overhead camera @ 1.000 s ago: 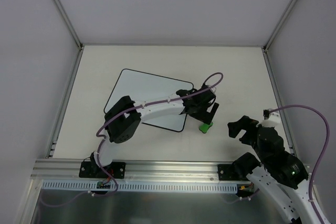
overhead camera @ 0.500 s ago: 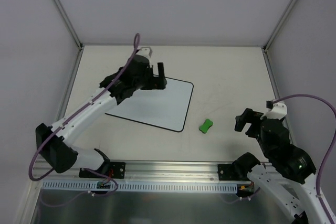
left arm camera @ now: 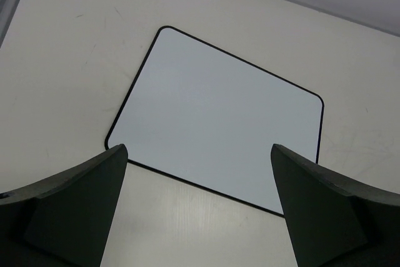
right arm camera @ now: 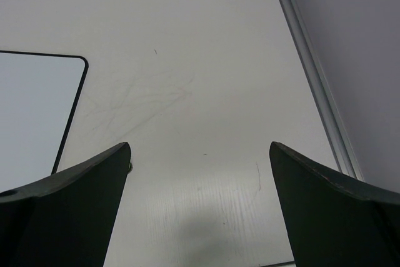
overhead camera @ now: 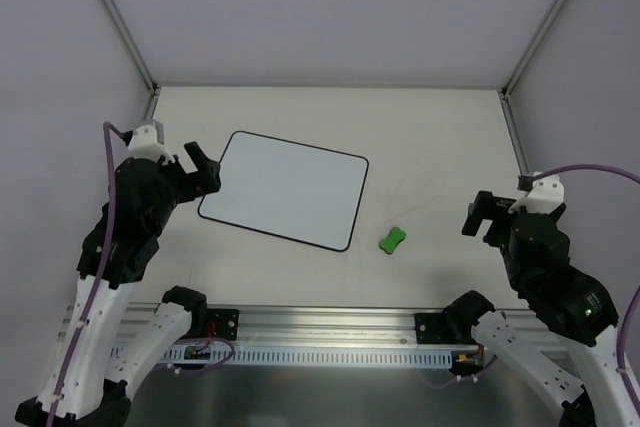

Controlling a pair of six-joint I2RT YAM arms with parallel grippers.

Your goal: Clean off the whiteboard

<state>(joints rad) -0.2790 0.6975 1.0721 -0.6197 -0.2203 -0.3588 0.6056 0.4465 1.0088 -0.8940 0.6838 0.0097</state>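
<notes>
The whiteboard (overhead camera: pixel 285 187) lies flat on the table left of centre, white with a thin black edge, and I see no marks on it. It also shows almost whole in the left wrist view (left arm camera: pixel 215 114), and its right corner shows in the right wrist view (right arm camera: pixel 37 107). A small green block (overhead camera: pixel 393 239) lies on the table just right of the board's near right corner. My left gripper (overhead camera: pixel 203 172) is open and empty, raised beside the board's left edge. My right gripper (overhead camera: pixel 484 215) is open and empty, raised over the table's right side, apart from the block.
Metal rails (overhead camera: pixel 128 177) run along the table's left and right (overhead camera: pixel 522 167) edges, with grey walls behind. An aluminium beam (overhead camera: pixel 330 322) carrying the arm bases crosses the near edge. Faint scratches mark the table surface (right arm camera: pixel 144 95) right of the board.
My left arm has pulled back from over the board and the green block to the board's left side. My right gripper has risen and drawn back a little to the right. The block has stayed put.
</notes>
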